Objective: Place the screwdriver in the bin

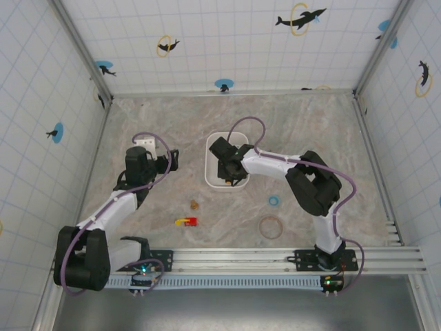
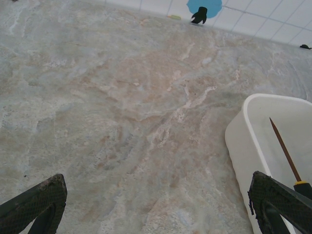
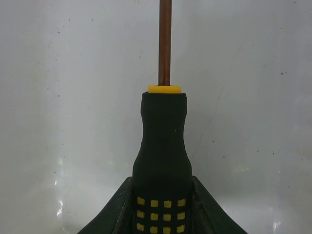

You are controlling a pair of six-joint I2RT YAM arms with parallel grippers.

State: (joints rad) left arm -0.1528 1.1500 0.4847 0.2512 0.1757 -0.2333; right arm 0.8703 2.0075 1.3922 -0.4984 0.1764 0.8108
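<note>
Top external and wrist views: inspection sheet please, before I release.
Surface: marbled tabletop, no spills seen.
Job's things: screwdriver held over the white bin, not yet released.
Clutter: red-and-yellow object, small brown piece, blue ring, larger ring, all outside the bin.
Pincers: right pincer shut on the screwdriver's handle; left pincer open, beside the bin.
Cables: purple cables looped along both arms, no snag seen.
Surroundings: tiled walls with dolphin stickers.
</note>
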